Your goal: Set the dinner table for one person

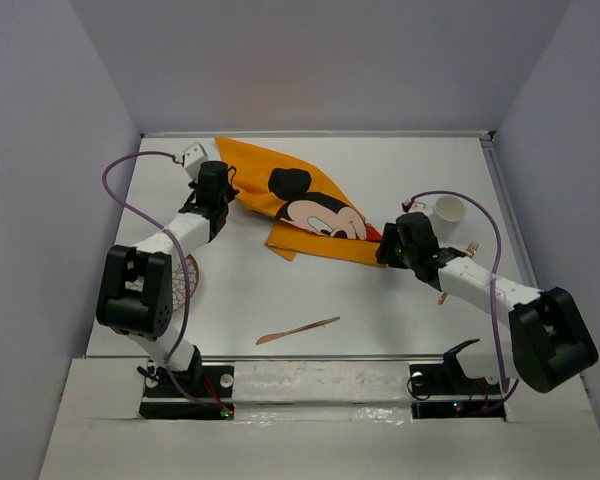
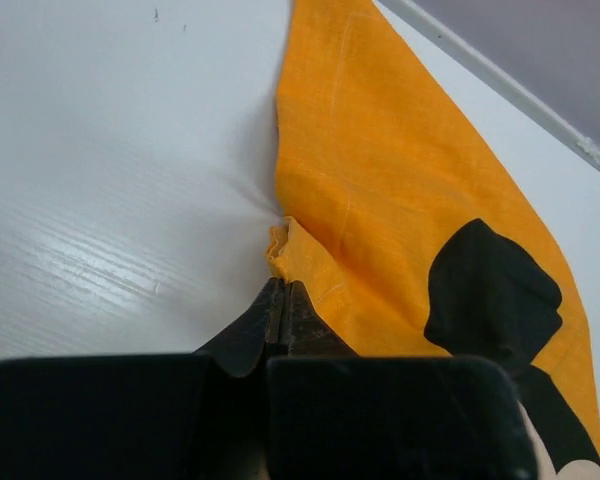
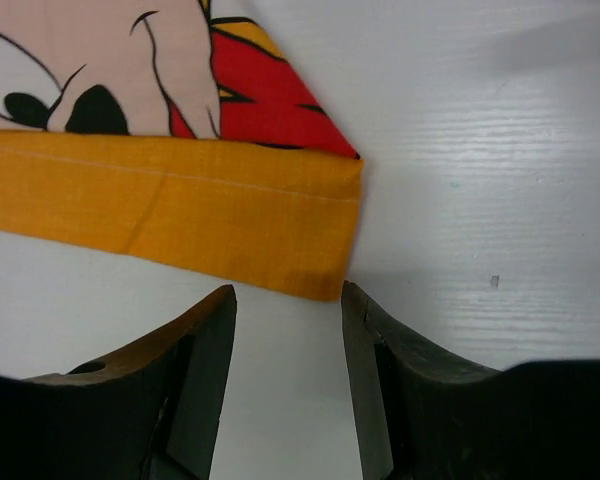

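Observation:
An orange Mickey Mouse cloth (image 1: 300,205) lies partly folded across the back middle of the white dinner table (image 1: 380,300). My left gripper (image 1: 223,190) is at the cloth's left edge. In the left wrist view it (image 2: 283,285) is shut on a pinched fold of that orange edge (image 2: 380,180). My right gripper (image 1: 385,245) is at the cloth's right corner. In the right wrist view it (image 3: 285,290) stands open, low over the table. The folded orange hem (image 3: 180,205) ends just ahead of the fingertips (image 3: 352,300), with nothing between them.
A white cup (image 1: 448,210) stands at the right, behind my right arm. A copper fork (image 1: 470,247) lies beside that arm. A copper knife (image 1: 298,330) lies near the front middle. A round patterned plate (image 1: 190,280) lies under my left arm. Thin raised edges bound the table.

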Motion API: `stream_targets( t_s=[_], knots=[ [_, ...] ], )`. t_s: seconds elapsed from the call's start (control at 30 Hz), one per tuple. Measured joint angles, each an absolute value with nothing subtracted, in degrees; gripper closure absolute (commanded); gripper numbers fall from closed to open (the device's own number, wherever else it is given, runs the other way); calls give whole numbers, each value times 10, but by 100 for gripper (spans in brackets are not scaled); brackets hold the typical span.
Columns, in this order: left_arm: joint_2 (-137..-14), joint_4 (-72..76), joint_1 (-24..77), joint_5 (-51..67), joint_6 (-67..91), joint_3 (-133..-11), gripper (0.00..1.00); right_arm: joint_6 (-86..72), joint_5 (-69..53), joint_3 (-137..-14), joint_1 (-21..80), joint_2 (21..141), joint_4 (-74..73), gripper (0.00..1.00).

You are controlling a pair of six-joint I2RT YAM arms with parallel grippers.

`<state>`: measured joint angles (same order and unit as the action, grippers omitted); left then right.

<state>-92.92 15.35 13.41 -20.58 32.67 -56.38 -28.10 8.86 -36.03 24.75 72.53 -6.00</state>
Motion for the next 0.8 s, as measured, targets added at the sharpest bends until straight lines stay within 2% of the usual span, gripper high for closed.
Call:
stream_targets(
  t_s=[0.2, 0.47, 0.5, 0.53, 0.6, 0.63, 0.7, 0.8],
  knots=[
    [-921, 156, 134, -191, 324, -564, 100, -281, 106, -400, 239, 809, -58, 49],
    [-915, 156, 134, -174, 328, -564, 100, -284, 116, -400, 239, 847, -57, 53],
    [-913, 156, 134, -172, 329, -564, 100, -284, 116, -400, 239, 851, -57, 56],
    [-908, 157, 134, -170, 330, -564, 100, -284, 117, -400, 239, 858, -57, 66],
    [-899, 157, 135, -168, 331, -564, 100, -286, 118, -401, 239, 862, -51, 76],
    [-893, 156, 135, -166, 331, -564, 100, -284, 119, -401, 239, 864, -49, 89],
    [-884, 157, 138, -166, 331, -564, 100, -284, 123, -404, 239, 869, -46, 100],
    [-875, 156, 138, -165, 331, -564, 100, -279, 126, -408, 239, 874, -43, 100]
  ],
)
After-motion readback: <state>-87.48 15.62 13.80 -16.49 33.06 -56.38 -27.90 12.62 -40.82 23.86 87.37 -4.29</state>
